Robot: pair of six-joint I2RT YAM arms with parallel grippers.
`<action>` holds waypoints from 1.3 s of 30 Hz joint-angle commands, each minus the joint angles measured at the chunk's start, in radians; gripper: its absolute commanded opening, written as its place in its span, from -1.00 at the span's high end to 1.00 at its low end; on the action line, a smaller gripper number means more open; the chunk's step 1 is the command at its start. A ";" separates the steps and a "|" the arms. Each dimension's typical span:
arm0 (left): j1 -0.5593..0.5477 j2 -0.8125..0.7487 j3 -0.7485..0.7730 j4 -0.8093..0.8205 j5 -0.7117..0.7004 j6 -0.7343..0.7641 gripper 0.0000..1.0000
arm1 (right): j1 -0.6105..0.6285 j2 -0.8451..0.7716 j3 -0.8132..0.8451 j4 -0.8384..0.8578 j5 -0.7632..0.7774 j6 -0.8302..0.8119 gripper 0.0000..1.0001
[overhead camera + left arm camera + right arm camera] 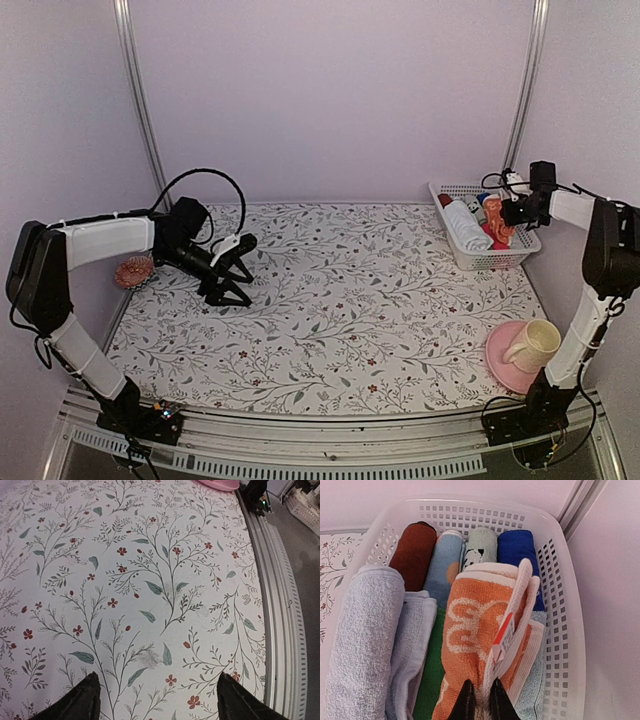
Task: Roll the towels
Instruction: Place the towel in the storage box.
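Orange towel (470,625) lies among rolled cloths in white basket (560,580) at far right of floral table (330,330) | pale blue towel (365,630) rolled in same basket | right gripper (481,702) jaws pinching orange towel's edge | left gripper (157,702) jaws spread wide, low over table

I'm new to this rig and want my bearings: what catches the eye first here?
The white basket at the table's far right corner, packed with rolled towels, where the right gripper pinches an orange towel. Next, the left gripper, open over the floral table at left, and a cream mug on a pink plate at near right.
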 commanded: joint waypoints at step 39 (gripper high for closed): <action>0.026 0.068 0.000 0.006 0.030 -0.006 -0.61 | -0.087 0.210 0.200 -0.400 -0.331 0.064 0.47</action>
